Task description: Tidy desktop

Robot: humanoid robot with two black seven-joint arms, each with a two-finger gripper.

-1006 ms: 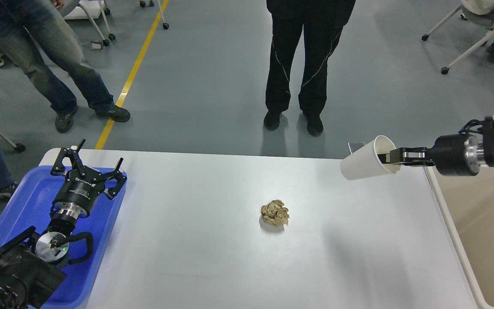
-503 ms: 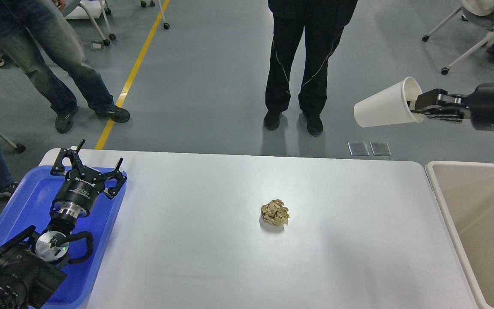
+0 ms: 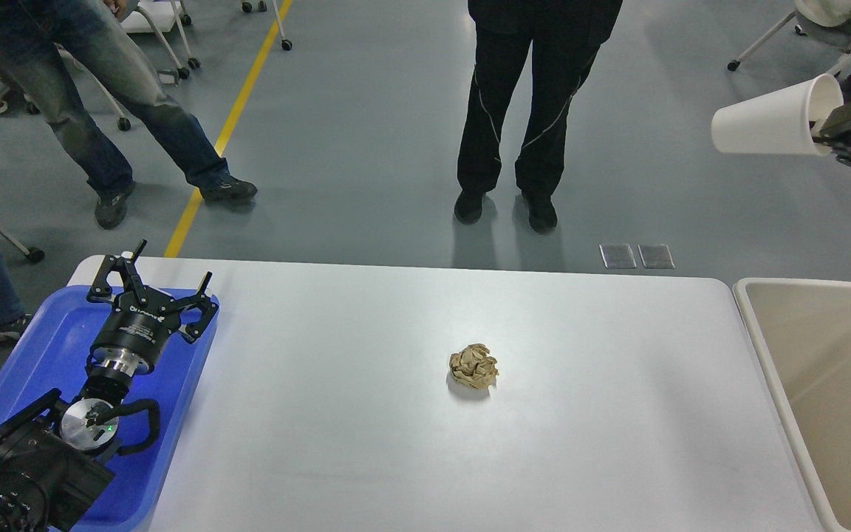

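The white desktop [image 3: 366, 443] fills the lower middle of the head view. A crumpled brown paper ball [image 3: 473, 367] lies on it near the centre. My right gripper [image 3: 828, 125] is high at the upper right edge, shut on the rim of a white paper cup [image 3: 773, 118] held on its side, well above the floor beyond the table. My left gripper [image 3: 152, 284] is open and empty, fingers spread, over the blue tray [image 3: 41, 347] at the left.
A beige bin [image 3: 832, 384] stands at the table's right edge. A person in black [image 3: 536, 89] stands behind the table. Another person in jeans [image 3: 115, 96] walks at the upper left. Wheeled chairs stand at the upper right.
My right gripper has risen and moved right with the white cup, from well above the table near the bin to the upper right edge. The person in jeans stepped right. The left arm stayed still.
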